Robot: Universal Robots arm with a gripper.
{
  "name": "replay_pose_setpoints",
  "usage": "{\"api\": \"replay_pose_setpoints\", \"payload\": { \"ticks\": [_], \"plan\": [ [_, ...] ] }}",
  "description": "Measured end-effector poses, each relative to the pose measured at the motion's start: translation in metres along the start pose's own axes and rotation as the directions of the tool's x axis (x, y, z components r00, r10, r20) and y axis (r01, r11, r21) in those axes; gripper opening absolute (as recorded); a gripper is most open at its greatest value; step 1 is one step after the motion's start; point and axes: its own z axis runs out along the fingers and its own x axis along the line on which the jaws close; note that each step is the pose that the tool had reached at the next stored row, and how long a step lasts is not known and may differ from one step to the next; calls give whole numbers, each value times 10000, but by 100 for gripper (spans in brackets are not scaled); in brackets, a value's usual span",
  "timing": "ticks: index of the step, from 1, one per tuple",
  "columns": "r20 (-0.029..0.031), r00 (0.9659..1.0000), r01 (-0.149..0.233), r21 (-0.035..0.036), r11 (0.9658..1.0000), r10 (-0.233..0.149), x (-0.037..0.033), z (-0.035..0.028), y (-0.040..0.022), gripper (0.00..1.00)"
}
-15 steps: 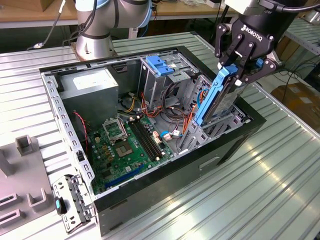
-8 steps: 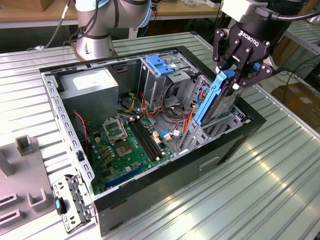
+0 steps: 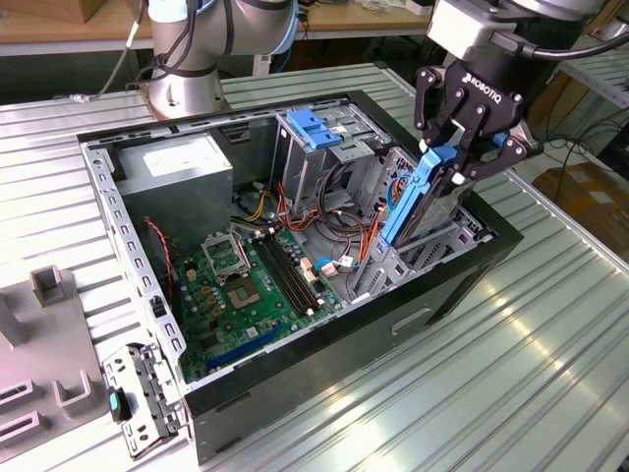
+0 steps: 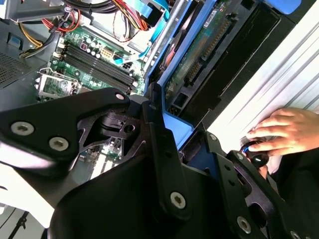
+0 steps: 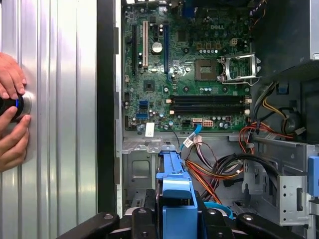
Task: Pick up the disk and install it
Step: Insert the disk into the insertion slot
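Disk (image 3: 408, 208): picked up, held on edge, tilted, w/ jaws clamped on its blue rail, lower end entering drive bay (image 3: 435, 246) of open PC case (image 3: 295, 379) on worktop (image 3: 472, 393); not yet seated, install approx. half done.

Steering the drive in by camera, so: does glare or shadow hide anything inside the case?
Exterior view: glare streaks the table, but the disk in the gripper is well lit. Second wrist view: table washed out white, gripper body dark in shadow. First wrist view: motherboard evenly lit, no glare.
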Motion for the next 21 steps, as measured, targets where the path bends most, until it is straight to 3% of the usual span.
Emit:
{"api": "replay_pose_setpoints", "payload": {
  "ticks": [13,21],
  "plan": [
    [1,10000,0,0,10000,0,4,201,-3,37],
    [1,10000,0,0,10000,0,6,224,-3,37]
  ]
}}
